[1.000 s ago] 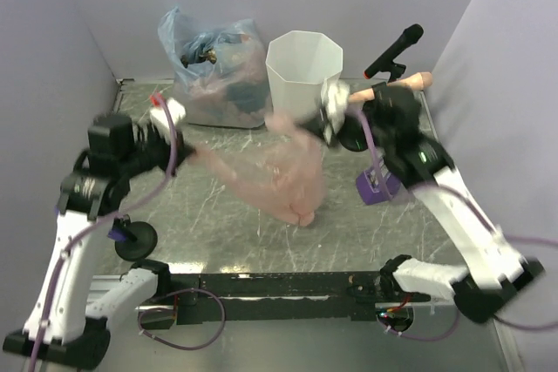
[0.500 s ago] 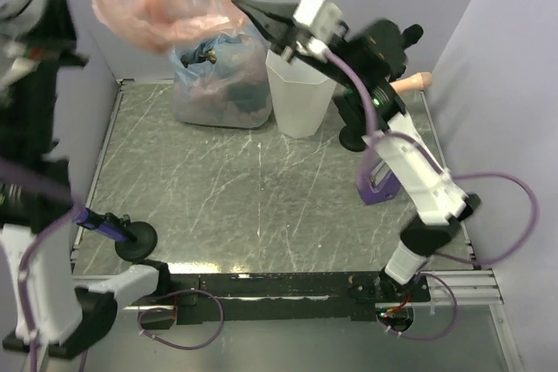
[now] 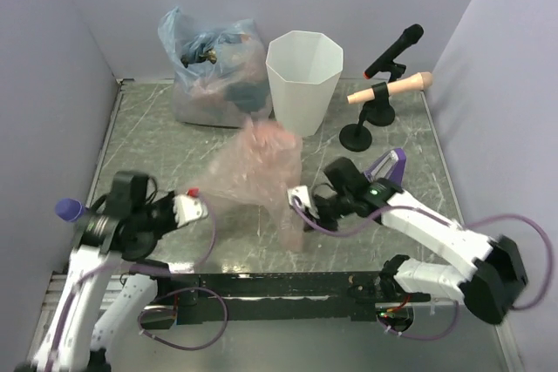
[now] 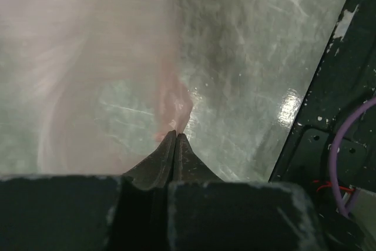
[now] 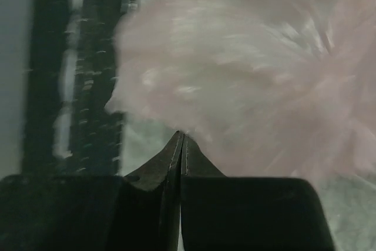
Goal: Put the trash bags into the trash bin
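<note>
Top view with both wrist views: a pink trash bag spread between two arms at the near edge of the counter.

The left hand is fully closed. Its wrist view shows the fingertips pressed together with a fold of pink film caught at their tips. The right hand is likewise fully closed, with the bag's film meeting its tips, so each hand appears to pinch one edge of the same bag. The bag billows upward between them, and a loose tail hangs toward the near edge. Both wrist views are motion-blurred, so how deep the film sits in either pinch cannot be told.

The trash bin stands upright at the far edge of the counter, right of centre, mouth open, well apart from the bag. A stuffed clear-bluish bag sits just beside it on the left. A microphone stand stands near it on the right.

The step in hand is judged to be shaking the bag up and down to open it out. To do it well, both pinches should stay tight while the arms rise and fall together and keep their spacing, so the film neither tears nor slips. Later, when the bag goes to the bin, the hanging tail should clear the bin's rim before the bag is lowered. The path should run centred over the mouth, away from the stand. Release only once most of the bag is inside.
</note>
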